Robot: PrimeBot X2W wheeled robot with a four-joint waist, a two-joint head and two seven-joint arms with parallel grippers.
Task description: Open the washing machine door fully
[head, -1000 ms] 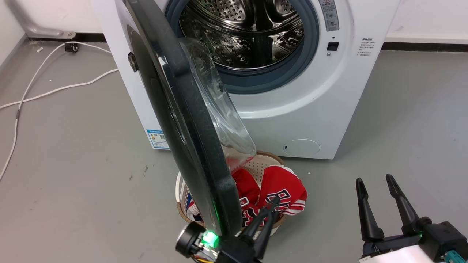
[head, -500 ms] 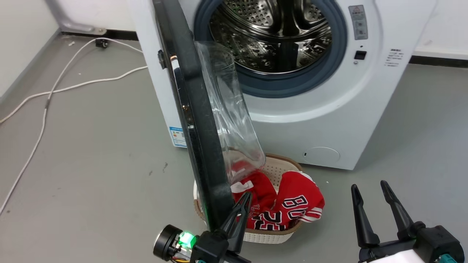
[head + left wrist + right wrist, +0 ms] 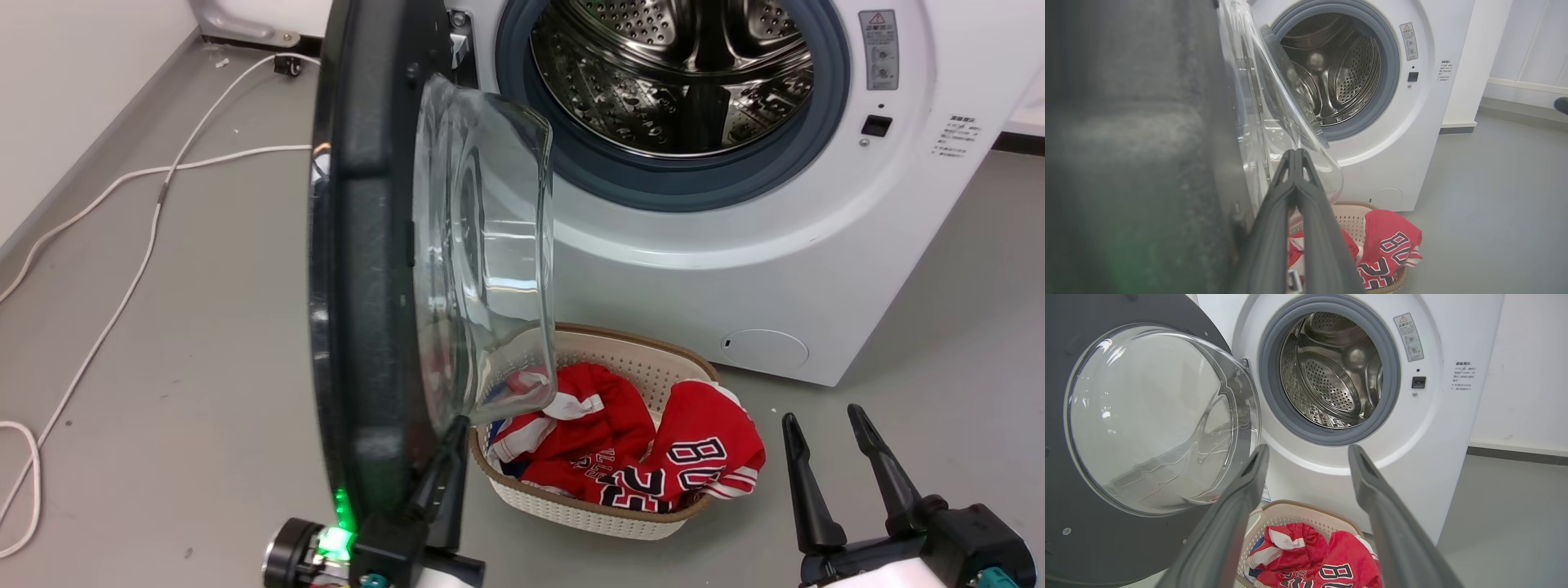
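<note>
The washing machine point(image 3: 735, 269) is white and stands on the grey floor point(image 3: 180, 392), close to the wall at the floor's far edge. Its round hole is uncovered, so you can see the shiny drum point(image 3: 678, 73) full of little holes and the grey rubber ring point(image 3: 829, 122) around it. The washing machine door point(image 3: 359, 286) is big, round and black. It hangs from the machine's left side and sticks out toward the robot, so the head view sees it almost from its edge. The clear glass bowl point(image 3: 482, 245) in its middle bulges toward the robot's right. The left gripper point(image 3: 453, 437) is down at the door's bottom edge, on the inside, just beside the bowl. Its two dark fingers are pressed together with nothing between them, and they lie close against the door's black rim. A green light point(image 3: 335, 539) glows by its wrist. The right gripper point(image 3: 823, 416) is over the floor on the robot's right, well apart from the door and the machine. Its two fingers are spread apart and hold nothing. A cream basket point(image 3: 588, 510) sits on the floor just in front of the machine, below the bowl. Red clothes point(image 3: 653, 457) with white and black letters are piled in it. A white cable point(image 3: 122, 269) snakes over the floor to the left of the machine. A small round flap point(image 3: 763, 349) is low on the machine's front.
</note>
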